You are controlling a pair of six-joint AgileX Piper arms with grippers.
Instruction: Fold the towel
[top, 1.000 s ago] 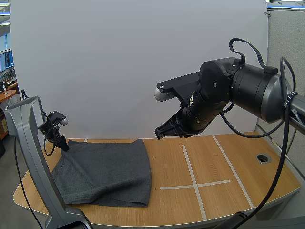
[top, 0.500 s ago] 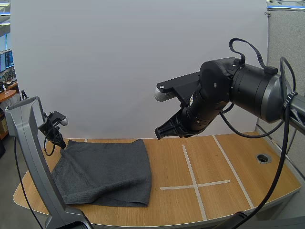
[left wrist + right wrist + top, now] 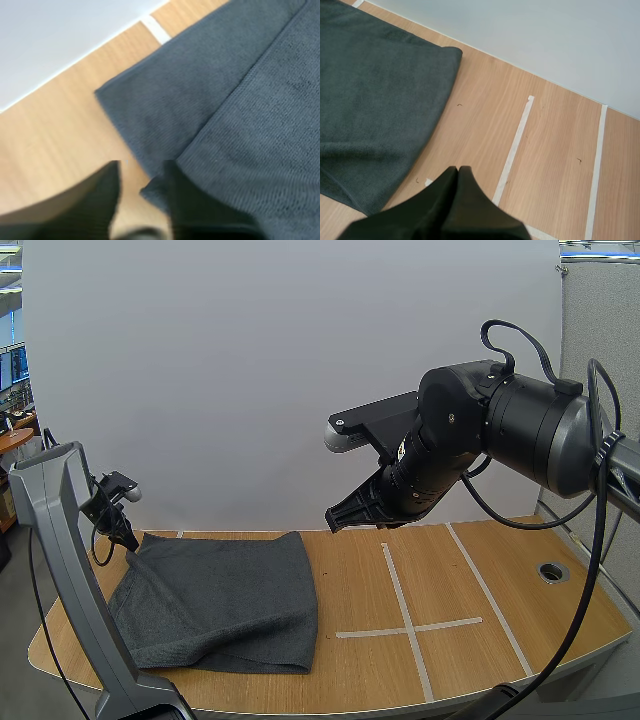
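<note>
— Shifted a touch leftward, the left gripper (image 3: 125,537) sits at the far left corner of the towel (image 3: 225,600); the right gripper (image 3: 458,172) hasn't stirred.
— Jaws?
— Left fingers stand narrowly apart, with the towel's corner at the gap between them. Right fingers are pressed together on nothing, raised above the table (image 3: 500,580).
— And the towel?
— Doubled over, lying on the table's left half.

Left edge of towel (image 3: 220,605) behind left arm (image 3: 72,570)

Open table (image 3: 500,580) right of towel (image 3: 220,600), under right arm (image 3: 500,430)
</note>
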